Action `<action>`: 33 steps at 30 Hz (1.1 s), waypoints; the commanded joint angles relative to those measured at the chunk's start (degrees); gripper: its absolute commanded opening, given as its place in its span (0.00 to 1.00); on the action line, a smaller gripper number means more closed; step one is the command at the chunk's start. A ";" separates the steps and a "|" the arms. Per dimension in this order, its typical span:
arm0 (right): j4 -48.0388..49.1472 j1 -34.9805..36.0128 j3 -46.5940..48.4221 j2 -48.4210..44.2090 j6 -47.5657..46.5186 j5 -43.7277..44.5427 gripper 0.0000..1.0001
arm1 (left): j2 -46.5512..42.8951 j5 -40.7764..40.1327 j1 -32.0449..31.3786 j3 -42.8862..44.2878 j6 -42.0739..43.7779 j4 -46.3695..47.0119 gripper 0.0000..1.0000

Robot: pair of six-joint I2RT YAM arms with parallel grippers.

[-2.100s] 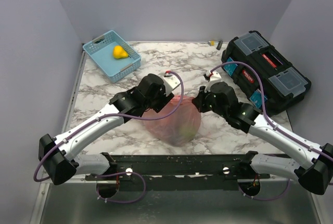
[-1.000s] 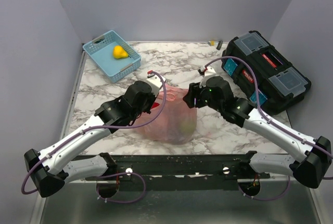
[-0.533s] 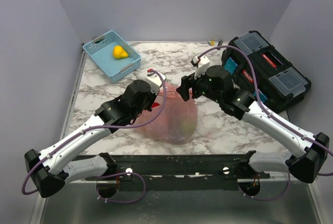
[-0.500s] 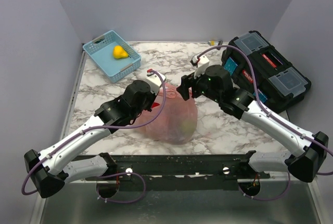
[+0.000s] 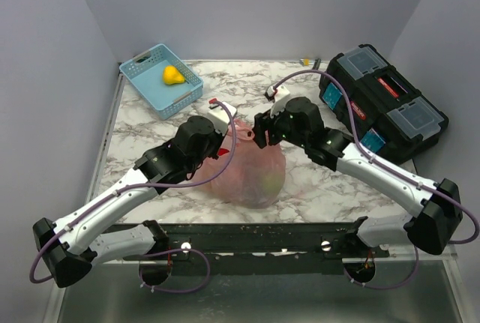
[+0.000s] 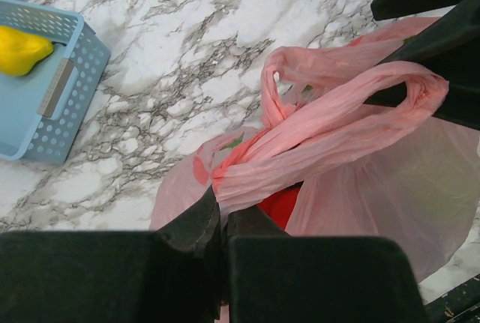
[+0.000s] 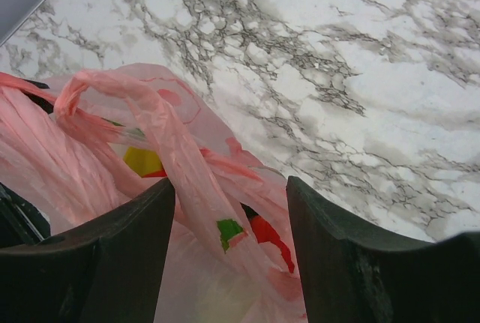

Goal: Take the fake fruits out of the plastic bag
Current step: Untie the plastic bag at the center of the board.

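On the table (image 5: 247, 87), left tool (image 6: 223, 214) pinches plastic bag (image 6: 360, 180); right tool (image 7: 229, 188) gapes.

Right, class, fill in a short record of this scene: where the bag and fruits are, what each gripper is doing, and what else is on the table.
plastic bag: pink, on the marble table between the arms, fruits showing through it
left gripper: shut on a bag handle
right gripper: open, a handle strand runs between its jaws, not pinched
fruit outside bag: one yellow pear in the blue basket, far left
other: black toolbox, far right
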 commanded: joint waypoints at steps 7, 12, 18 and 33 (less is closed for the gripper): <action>7.47 1.30 0.03 3.20 1.88 -6.03 0.74 | 0.93 -1.65 0.17 -0.01 0.12 1.10 0.00; 6.79 1.75 -1.21 2.94 8.98 14.90 0.69 | 0.02 -2.72 0.17 -0.22 0.02 1.51 0.00; 12.40 1.77 -7.67 -3.32 14.00 26.21 0.35 | -1.30 -6.42 0.13 -0.84 0.02 2.22 0.00; 15.16 1.66 -13.95 -10.73 16.27 33.33 0.01 | -5.97 -17.99 0.25 -3.92 -0.12 5.67 0.00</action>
